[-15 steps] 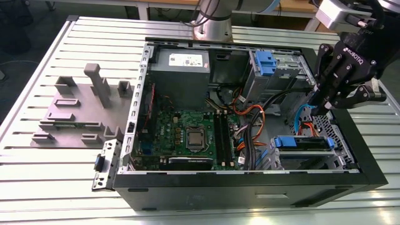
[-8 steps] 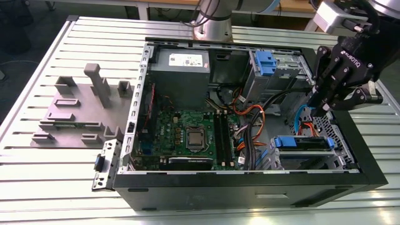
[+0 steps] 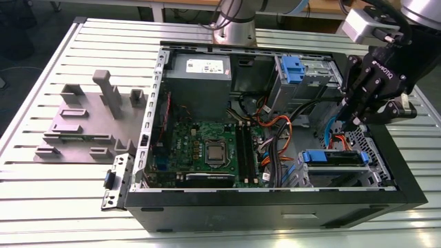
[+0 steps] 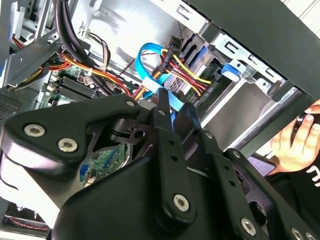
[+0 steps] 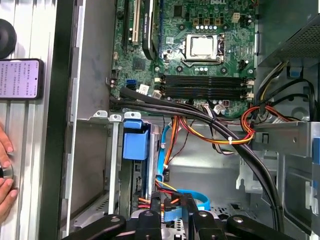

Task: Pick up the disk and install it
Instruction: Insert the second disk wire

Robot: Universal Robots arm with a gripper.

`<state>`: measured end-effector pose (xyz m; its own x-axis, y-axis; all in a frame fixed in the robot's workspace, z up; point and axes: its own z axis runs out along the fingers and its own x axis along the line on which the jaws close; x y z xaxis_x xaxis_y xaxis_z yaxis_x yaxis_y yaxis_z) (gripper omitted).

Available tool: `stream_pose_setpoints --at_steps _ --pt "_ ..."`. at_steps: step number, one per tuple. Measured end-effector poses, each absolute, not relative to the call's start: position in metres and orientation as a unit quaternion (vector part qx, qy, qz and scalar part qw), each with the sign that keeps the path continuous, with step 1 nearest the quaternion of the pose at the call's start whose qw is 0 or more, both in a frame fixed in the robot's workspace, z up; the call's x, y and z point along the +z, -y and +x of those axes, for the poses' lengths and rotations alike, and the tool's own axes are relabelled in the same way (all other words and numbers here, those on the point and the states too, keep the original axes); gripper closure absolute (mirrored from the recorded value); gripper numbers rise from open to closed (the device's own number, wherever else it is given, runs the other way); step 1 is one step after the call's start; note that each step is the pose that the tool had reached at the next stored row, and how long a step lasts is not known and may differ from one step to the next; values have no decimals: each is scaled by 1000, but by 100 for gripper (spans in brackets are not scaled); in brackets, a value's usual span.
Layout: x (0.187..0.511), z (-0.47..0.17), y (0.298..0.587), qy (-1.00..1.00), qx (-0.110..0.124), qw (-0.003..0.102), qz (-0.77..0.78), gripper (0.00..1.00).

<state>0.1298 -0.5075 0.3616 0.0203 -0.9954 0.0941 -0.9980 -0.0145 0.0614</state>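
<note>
**Disk seated in the computer case's drive cage; gripper above it, holding nothing.**

The disk (image 3: 335,157) sits in a drive cage (image 3: 337,178) inside the computer case (image 3: 276,211), in the corner against the case's black rim and diagonally opposite the power supply (image 3: 200,77). In both wrist views its blue carrier bracket (image 5: 135,144) (image 4: 231,70) shows at the cage mouth. The gripper (image 3: 355,125) hangs over the case just beside this cage. Its fingers (image 5: 150,220) stand slightly apart and grip nothing, and a blue data cable (image 5: 195,196) shows through the gap. The motherboard (image 3: 206,150) fills the case's middle. A blue latch sits on the case's other cage, next to the power supply. Outside the case, a person's hand (image 4: 295,145) and a phone (image 5: 20,78) lie beside its rim.
</note>
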Motion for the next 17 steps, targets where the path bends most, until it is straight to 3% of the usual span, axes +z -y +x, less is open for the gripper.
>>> stream_pose_setpoints --at_steps 5,7,17 --pt "359 130 508 700 12 55 712 71" --pt "359 130 508 700 12 55 712 84" --pt "357 129 516 699 8 50 713 84"
